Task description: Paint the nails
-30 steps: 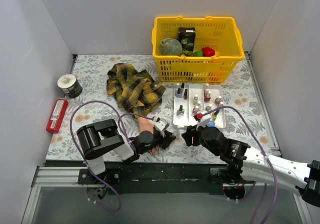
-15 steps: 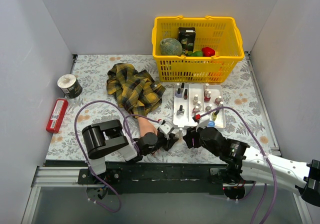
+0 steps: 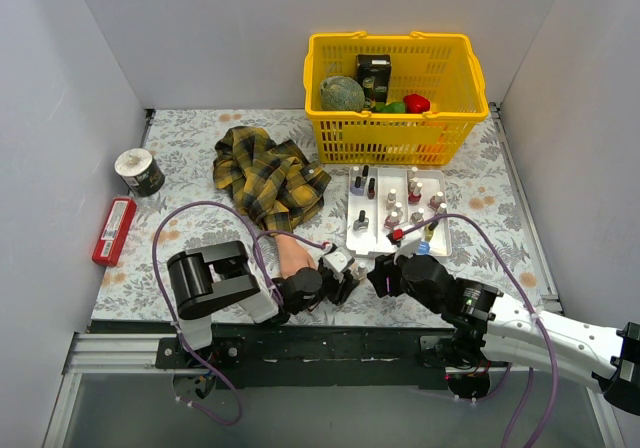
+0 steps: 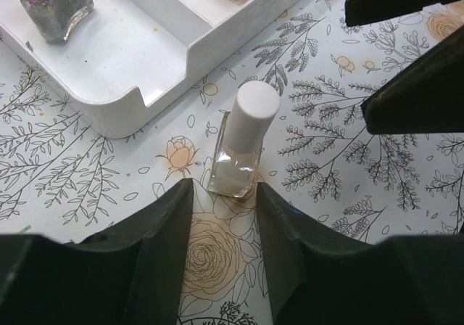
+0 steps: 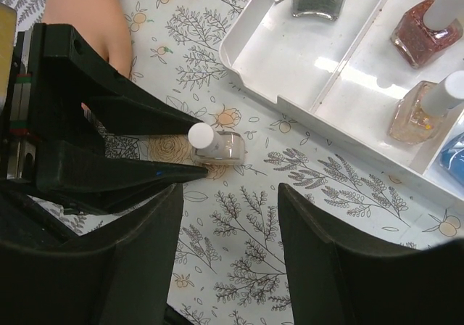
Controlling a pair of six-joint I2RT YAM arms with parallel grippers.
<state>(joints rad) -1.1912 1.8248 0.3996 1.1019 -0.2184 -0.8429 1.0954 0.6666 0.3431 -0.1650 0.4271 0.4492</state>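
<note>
The peach mannequin hand [image 3: 292, 256] [image 5: 90, 20] lies on the floral cloth, its plaid sleeve [image 3: 268, 178] behind it. The nails are hidden behind my left gripper [image 3: 348, 274]. A clear polish bottle with a white cap [image 4: 243, 144] [image 5: 217, 145] stands upright by the white tray's corner [image 4: 167, 78]. My left gripper [image 4: 225, 191] is open a little, its tips either side of the bottle's base with narrow gaps. Facing it, my right gripper [image 5: 230, 191] [image 3: 385, 276] hangs open and empty, short of the bottle.
The white tray [image 3: 349, 218] holds several polish bottles. Behind it stands a yellow basket [image 3: 390, 78] with goods in it. A red case [image 3: 113, 230] and a roll [image 3: 138, 171] lie at the far left. Grey walls close three sides.
My left gripper has shifted only slightly near the tray corner, and its jaws have parted slightly off the bottle. The right gripper has hardly moved.
</note>
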